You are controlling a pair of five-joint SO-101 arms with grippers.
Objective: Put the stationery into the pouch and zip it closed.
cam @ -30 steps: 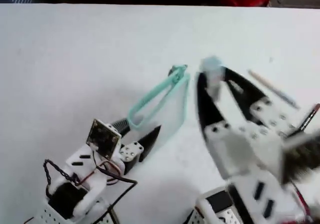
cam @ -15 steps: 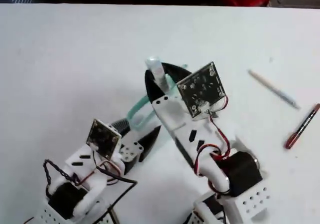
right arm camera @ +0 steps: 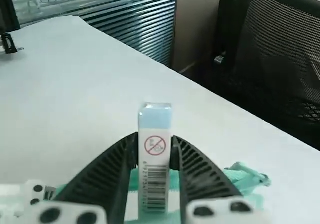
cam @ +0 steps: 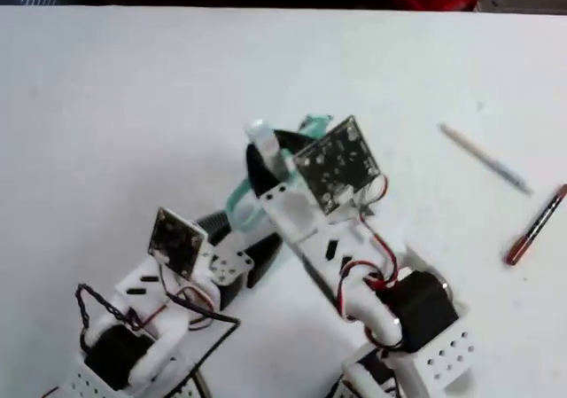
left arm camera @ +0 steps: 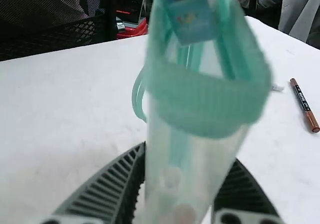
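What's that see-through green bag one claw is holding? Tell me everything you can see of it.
A soft, translucent mint-green plastic pouch with a thicker green band round its mouth and a thin loop at one side. The mouth gapes open, unzipped. It stands on end, pinched between the ridged black fingers of the left claw. The right claw holds a small white-and-blue block at its mouth.

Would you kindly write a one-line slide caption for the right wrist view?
Right gripper holds a white-and-blue stationery block over the teal pouch, white table behind.
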